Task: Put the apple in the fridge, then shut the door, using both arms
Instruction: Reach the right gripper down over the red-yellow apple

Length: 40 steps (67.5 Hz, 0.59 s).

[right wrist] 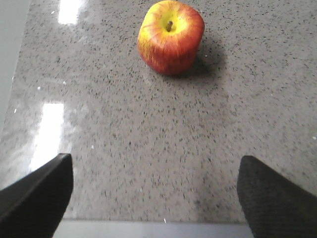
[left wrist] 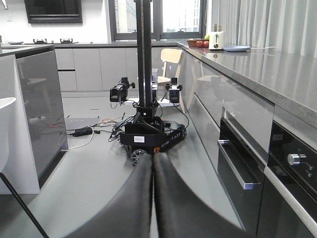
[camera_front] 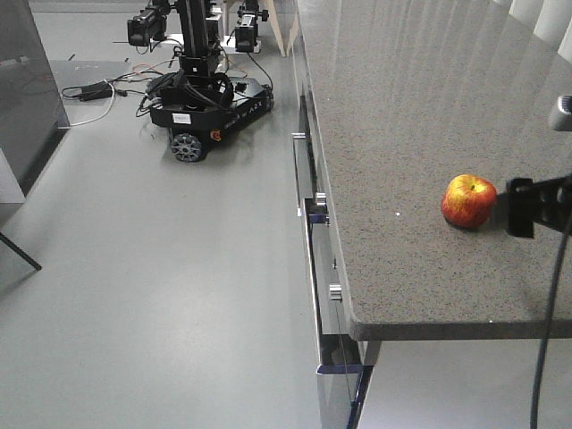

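Note:
The apple (camera_front: 468,201), red with yellow patches, stands stem up on the speckled grey countertop (camera_front: 402,134) near its front right. In the right wrist view the apple (right wrist: 171,37) lies ahead of my right gripper (right wrist: 154,159), clear of it. That gripper is open, its two black fingers (right wrist: 39,193) spread wide with only bare counter between them. From the front view my right gripper (camera_front: 525,206) shows as a black block just right of the apple. My left gripper (left wrist: 152,157) is shut on nothing and points level, high over the floor. The fridge and its door are out of view.
A black wheeled robot base (camera_front: 210,98) stands on the grey floor with cables (camera_front: 89,91) beside it. Oven and drawer handles (camera_front: 313,268) jut out below the counter's edge. A dark grey flat panel (camera_front: 27,89) stands at the left. A toaster (left wrist: 216,40) and a fruit bowl (left wrist: 196,43) sit far along the counter.

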### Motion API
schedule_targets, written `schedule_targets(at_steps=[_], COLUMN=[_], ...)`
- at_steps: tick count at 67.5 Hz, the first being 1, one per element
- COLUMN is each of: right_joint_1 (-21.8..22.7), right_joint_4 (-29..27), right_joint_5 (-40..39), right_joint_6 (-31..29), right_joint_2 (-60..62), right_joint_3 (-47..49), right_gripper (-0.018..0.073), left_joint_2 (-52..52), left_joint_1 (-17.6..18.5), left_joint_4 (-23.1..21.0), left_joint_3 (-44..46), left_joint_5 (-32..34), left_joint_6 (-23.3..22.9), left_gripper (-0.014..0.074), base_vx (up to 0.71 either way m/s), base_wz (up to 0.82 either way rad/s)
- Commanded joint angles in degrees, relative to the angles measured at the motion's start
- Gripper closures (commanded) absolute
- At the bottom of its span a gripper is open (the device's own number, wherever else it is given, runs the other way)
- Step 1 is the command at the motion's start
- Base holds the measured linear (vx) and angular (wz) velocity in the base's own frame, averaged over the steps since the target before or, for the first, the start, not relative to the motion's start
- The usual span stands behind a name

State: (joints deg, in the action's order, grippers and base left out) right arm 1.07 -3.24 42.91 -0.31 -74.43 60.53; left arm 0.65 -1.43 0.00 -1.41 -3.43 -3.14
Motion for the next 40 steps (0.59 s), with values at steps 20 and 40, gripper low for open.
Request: schedule_targets(at_steps=[20,40], right_joint_1=[0.04,0.04], right_joint_4=[-0.27,-0.07], right_joint_5=[-2.48,3.55], right_joint_6=[6.38,8.38], right_joint_2=[-13.15,-23.28], right_joint_3=[14.32,24.91], right_gripper=[-0.0074,-0.0066], left_joint_2=[0.87,0.87], left_joint_1=[0.05,0.05], left_joint_4=[-0.37,-0.37], left_joint_3=[-1.61,-1.61], left_joint_5=[4.26,4.26], left_joint_6=[-0.59,-0.59], left_gripper=[0.0603,0.0603], base_vx=[0.00,0.00], base_wz=[0.00,0.00])
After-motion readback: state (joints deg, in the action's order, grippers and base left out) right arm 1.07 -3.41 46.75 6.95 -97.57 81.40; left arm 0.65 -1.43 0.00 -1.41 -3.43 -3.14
